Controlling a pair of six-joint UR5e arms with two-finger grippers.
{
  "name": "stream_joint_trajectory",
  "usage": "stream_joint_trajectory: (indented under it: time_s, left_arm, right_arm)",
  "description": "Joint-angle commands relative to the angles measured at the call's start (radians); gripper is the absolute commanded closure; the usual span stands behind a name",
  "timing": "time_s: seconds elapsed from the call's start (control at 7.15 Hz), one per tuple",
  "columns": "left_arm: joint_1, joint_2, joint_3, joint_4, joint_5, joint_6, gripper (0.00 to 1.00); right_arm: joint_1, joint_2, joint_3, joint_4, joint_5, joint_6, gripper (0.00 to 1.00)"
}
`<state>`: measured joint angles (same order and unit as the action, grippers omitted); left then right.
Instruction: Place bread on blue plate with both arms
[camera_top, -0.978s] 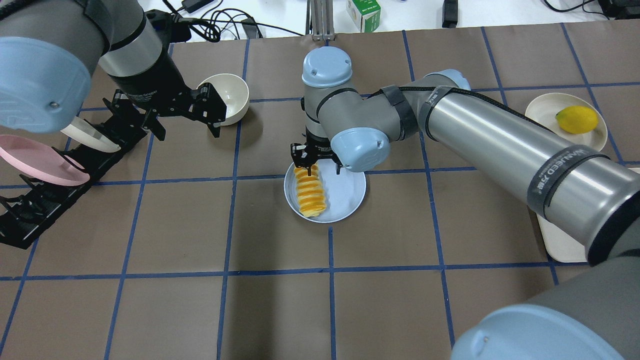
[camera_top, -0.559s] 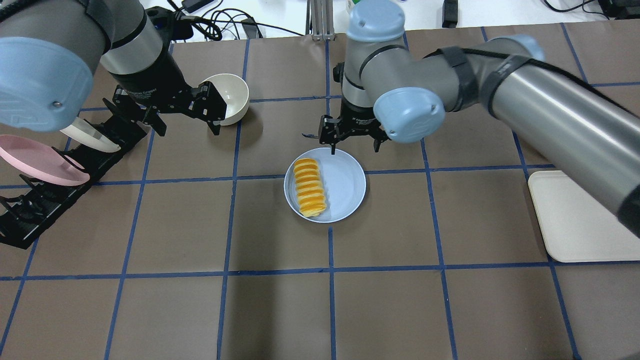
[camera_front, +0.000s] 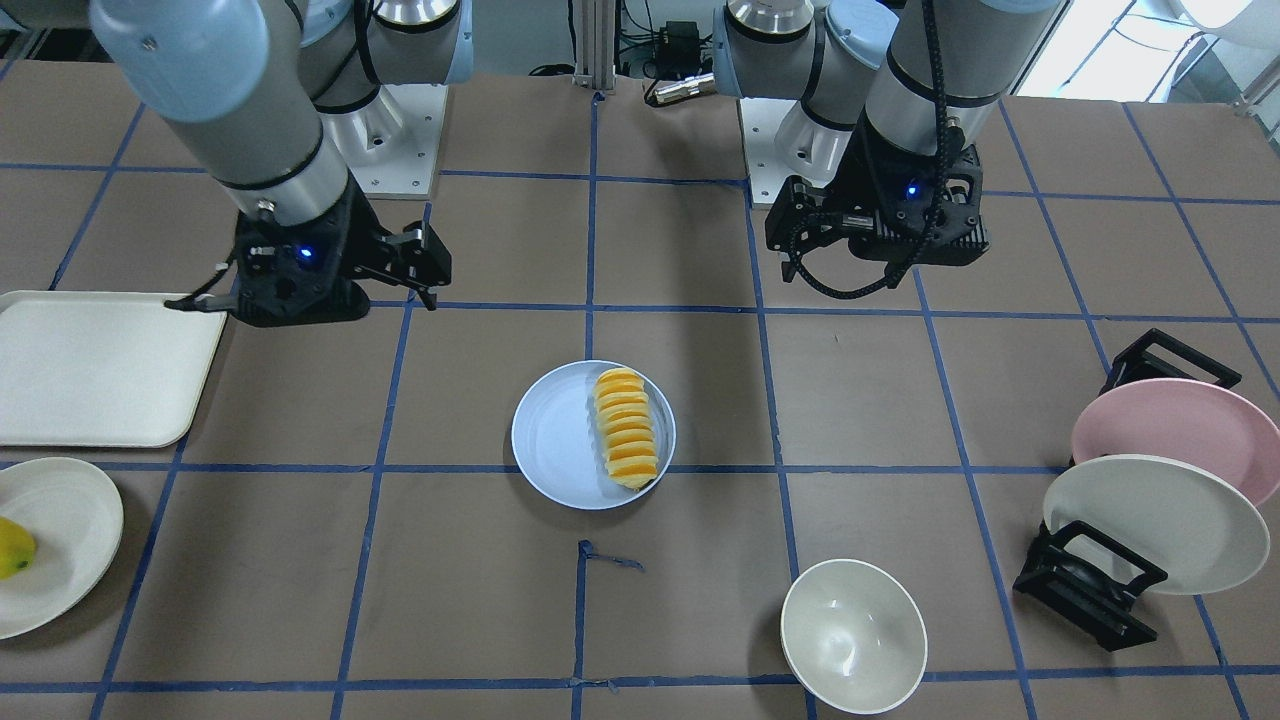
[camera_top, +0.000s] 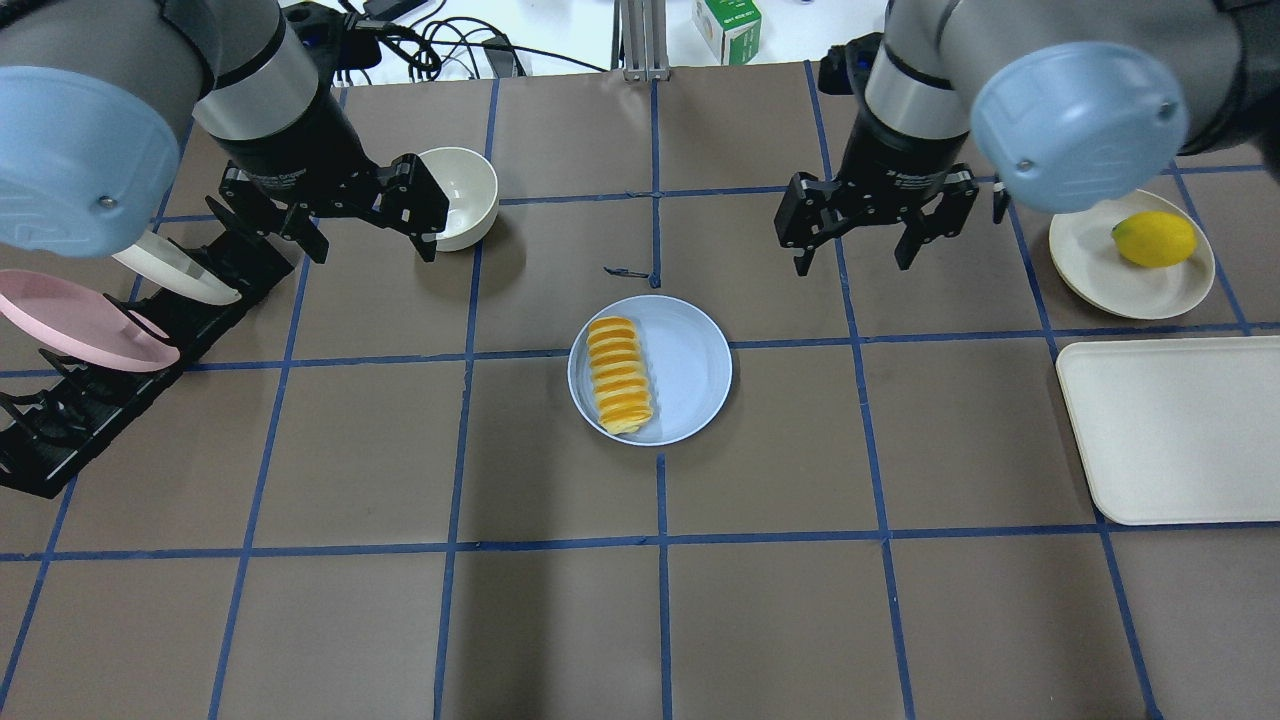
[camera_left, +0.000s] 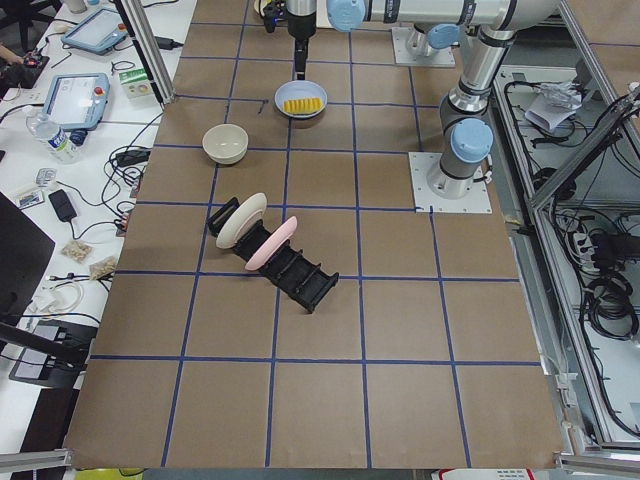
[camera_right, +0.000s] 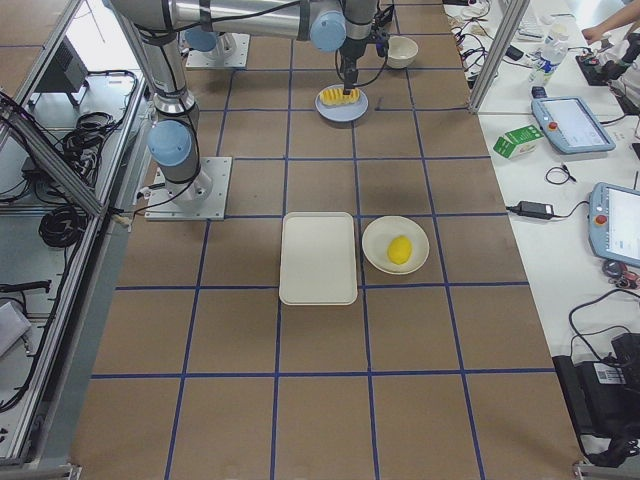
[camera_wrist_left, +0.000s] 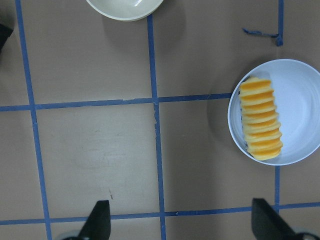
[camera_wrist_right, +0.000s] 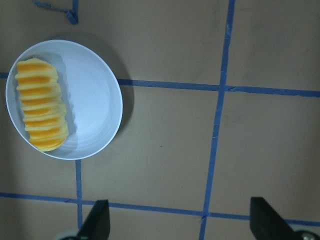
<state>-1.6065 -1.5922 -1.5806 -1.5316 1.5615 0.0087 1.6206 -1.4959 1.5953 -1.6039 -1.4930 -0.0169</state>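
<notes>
The bread (camera_top: 620, 375), a ridged yellow-orange loaf, lies flat on the left half of the blue plate (camera_top: 692, 368) at the table's middle. No gripper touches it. My left gripper (camera_top: 375, 250) is open and empty, hovering to the plate's far left next to a bowl. My right gripper (camera_top: 852, 262) is open and empty, hovering to the plate's far right. The left wrist view shows the bread (camera_wrist_left: 260, 119) on the plate (camera_wrist_left: 300, 107), beyond the spread fingertips (camera_wrist_left: 97, 220). The right wrist view shows the bread (camera_wrist_right: 42, 105) and plate (camera_wrist_right: 95, 95) the same way.
An off-white bowl (camera_top: 462, 195) stands by the left gripper. A black dish rack (camera_top: 60, 440) at the left holds a pink plate (camera_top: 80, 320) and an off-white plate (camera_top: 175, 270). At the right are a cream tray (camera_top: 1170, 430) and a plate (camera_top: 1100, 270) with a yellow fruit (camera_top: 1155, 240).
The right gripper left the bread's far end, rose and swung away to the right. The bread stays on the blue plate. The left arm barely moved.
</notes>
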Motion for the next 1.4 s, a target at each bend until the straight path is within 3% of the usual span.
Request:
stream_joint_trajectory:
  time_s: [0.0, 1.26]
  left_arm:
    - [0.0, 0.0, 0.002, 0.001, 0.0, -0.002, 0.0]
    - [-0.003, -0.002, 0.001, 0.005, -0.001, -0.012, 0.0]
  right_arm:
    - [-0.04, -0.121, 0.002, 0.1, -0.036, -0.017, 0.0]
    - [-0.056, -0.123, 0.003, 0.127, -0.021, -0.041, 0.0]
